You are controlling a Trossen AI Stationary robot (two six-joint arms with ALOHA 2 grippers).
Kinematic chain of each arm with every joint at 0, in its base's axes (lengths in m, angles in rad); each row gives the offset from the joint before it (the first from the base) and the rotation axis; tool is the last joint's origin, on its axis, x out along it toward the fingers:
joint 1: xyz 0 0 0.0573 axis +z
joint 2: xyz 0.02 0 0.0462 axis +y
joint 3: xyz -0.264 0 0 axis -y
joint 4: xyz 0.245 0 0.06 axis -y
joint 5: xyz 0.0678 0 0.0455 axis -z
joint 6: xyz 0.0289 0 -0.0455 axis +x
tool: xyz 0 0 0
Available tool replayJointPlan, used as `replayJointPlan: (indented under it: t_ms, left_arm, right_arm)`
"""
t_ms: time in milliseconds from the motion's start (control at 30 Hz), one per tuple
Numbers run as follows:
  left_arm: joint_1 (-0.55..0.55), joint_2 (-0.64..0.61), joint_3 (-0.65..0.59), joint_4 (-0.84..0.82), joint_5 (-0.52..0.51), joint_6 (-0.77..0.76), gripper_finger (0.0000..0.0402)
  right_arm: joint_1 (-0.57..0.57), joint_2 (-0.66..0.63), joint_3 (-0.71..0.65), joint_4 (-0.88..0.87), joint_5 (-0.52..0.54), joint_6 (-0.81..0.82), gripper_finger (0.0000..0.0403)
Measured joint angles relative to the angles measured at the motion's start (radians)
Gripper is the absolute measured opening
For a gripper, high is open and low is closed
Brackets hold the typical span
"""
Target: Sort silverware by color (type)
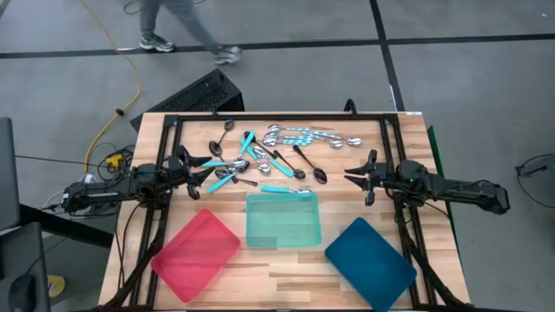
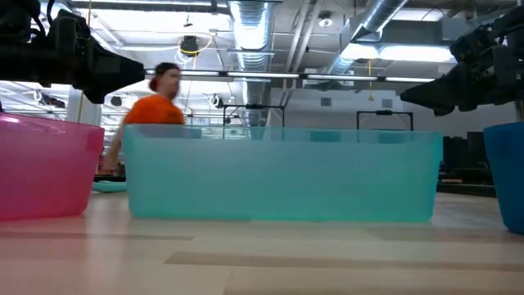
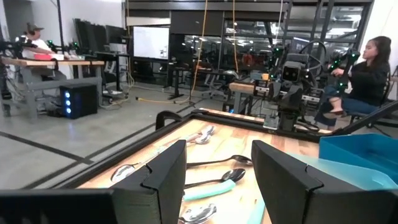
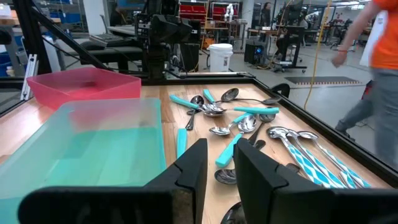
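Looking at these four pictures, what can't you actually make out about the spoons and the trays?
- Low view: the spoons are hidden behind the teal tray; the red tray and the blue tray are cut off by the edges.
- High view: the pile of spoons is too small and overlapped to count.
- Left wrist view: the left gripper fingers cover nearer spoons.

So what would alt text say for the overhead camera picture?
A pile of spoons lies on a wooden table behind empty red, teal and blue trays. The left gripper and right gripper flank the pile.
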Motion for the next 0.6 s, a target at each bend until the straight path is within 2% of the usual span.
replayJointPlan:
  t_ms: [600]
  left_arm:
    - [0.0,0.0,0.0,0.0,0.003,-0.09,0.0167]
  right_arm:
    - [0.0,0.0,0.0,0.0,0.0,0.0,0.0103]
